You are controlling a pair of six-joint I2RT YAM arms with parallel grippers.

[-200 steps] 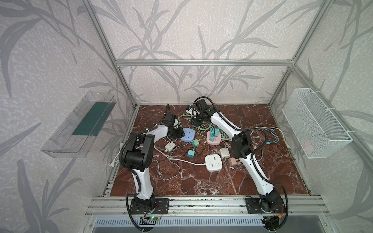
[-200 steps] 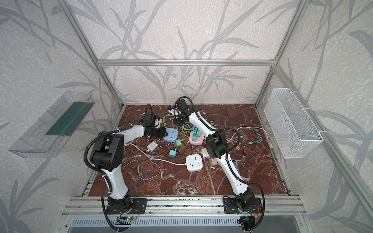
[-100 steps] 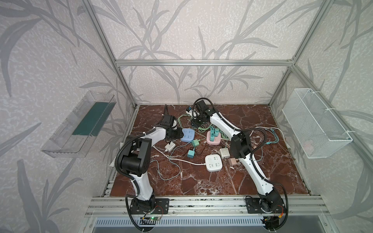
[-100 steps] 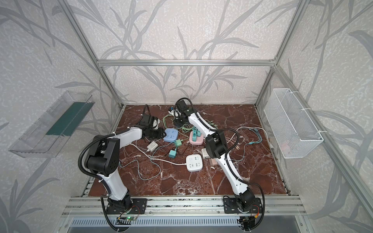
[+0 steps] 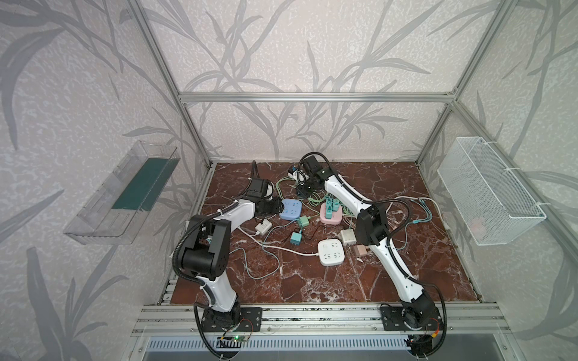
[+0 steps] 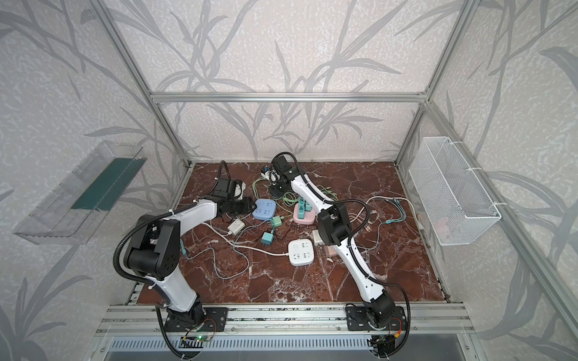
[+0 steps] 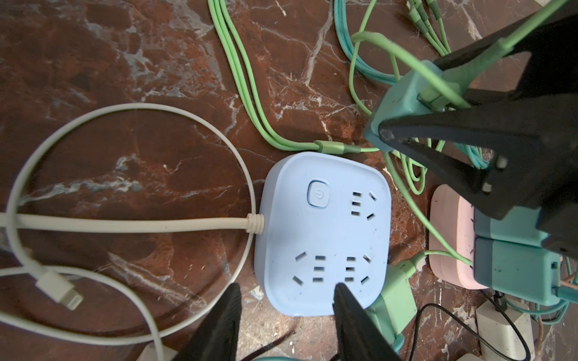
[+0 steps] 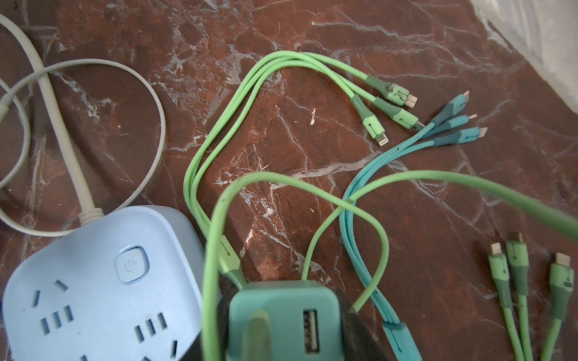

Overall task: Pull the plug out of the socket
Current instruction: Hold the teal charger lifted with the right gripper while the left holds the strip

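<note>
The blue socket (image 7: 322,231) lies flat on the marble floor with all its holes bare, and shows in both top views (image 5: 291,210) (image 6: 265,210). My right gripper (image 8: 283,312) is shut on a teal plug (image 8: 275,315) with a green cable, held in the air just off the socket's far corner; the left wrist view also shows that plug (image 7: 403,106). My left gripper (image 7: 286,300) hovers open over the socket's near edge, one fingertip (image 7: 347,300) over the socket and the other beside it. Nothing sits between its fingers.
A pink socket (image 5: 330,215) carrying teal plugs, a white socket (image 5: 331,251), loose green (image 5: 302,222) and teal (image 5: 295,239) plugs and a white charger (image 5: 262,226) lie among tangled cables. A wire basket (image 5: 488,193) hangs on the right wall, a clear tray (image 5: 125,193) on the left.
My left arm's elbow has dropped towards the front left and its jaws have widened a little over the blue socket. The right arm has stayed put with the plug.
</note>
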